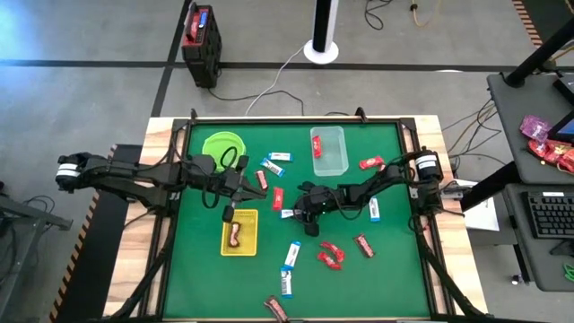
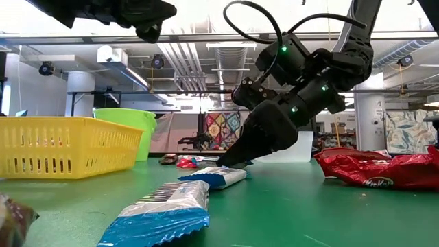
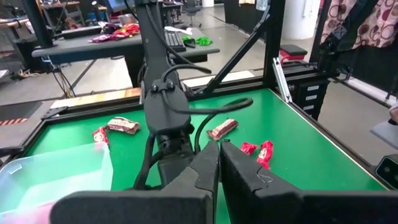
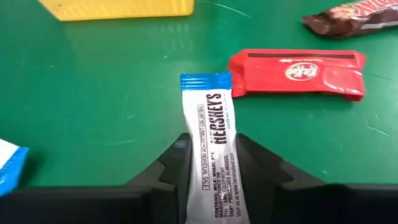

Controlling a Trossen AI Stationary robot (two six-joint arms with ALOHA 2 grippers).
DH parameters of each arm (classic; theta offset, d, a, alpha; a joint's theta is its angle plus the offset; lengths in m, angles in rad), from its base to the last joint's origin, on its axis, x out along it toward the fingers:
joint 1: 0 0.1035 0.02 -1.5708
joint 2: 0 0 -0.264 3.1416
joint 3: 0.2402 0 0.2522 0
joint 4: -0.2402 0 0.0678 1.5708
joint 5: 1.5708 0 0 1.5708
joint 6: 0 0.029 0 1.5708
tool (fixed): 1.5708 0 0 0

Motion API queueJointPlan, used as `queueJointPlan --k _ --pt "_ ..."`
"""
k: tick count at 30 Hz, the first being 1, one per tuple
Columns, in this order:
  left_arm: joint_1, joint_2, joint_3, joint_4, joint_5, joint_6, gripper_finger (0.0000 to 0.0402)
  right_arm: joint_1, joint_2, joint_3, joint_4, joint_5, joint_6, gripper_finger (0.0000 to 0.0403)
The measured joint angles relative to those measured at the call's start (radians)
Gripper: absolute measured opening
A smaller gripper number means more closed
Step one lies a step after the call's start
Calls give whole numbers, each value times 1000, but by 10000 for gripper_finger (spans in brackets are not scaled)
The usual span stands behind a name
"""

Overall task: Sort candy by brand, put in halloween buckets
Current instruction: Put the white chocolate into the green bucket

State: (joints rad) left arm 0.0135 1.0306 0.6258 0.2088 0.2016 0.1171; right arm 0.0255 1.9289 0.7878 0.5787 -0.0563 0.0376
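My right gripper [image 4: 211, 163] is low over the green table's middle, closing on a blue-and-white candy bar [image 4: 210, 124] that lies flat on the table [image 2: 214, 177]. A red candy bar [image 4: 295, 73] and a brown one [image 4: 351, 18] lie just beyond it. My left gripper [image 3: 219, 171] is shut on nothing, held above the table [image 1: 242, 187] between the lime-green bucket [image 1: 224, 146] and the yellow basket [image 1: 239, 231]. The clear tub [image 1: 329, 149] stands at the far middle. My right gripper is about to pinch the blue-and-white bar between its two fingers by the two long sides [image 4: 211, 155], at the end nearer the gripper. The fingers slant down from the table's right side and lie along the bar. The bar lies flat on the table, its blue crimped end [image 4: 205, 81] pointing away.
More wrapped bars lie scattered: blue-and-white ones [image 1: 291, 254] [image 1: 281, 157] toward the near edge and near the bucket, red ones [image 1: 330, 256], brown ones [image 1: 364, 244]. The yellow basket holds a brown bar [image 1: 235, 235]; the clear tub holds a red one [image 1: 317, 144].
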Motion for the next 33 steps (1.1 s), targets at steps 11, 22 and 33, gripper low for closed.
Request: queueJointPlan --k 11,22,33 --pt "0 1 -12 -68 -9 25 0 -3 -107 -7 -22 -3 18 68" --pt "0 139 -26 -26 -9 58 0 -26 -179 -4 2 -22 147 18" --pt "-6 252 -23 53 -8 81 4 -32 -221 17 8 -102 242 7"
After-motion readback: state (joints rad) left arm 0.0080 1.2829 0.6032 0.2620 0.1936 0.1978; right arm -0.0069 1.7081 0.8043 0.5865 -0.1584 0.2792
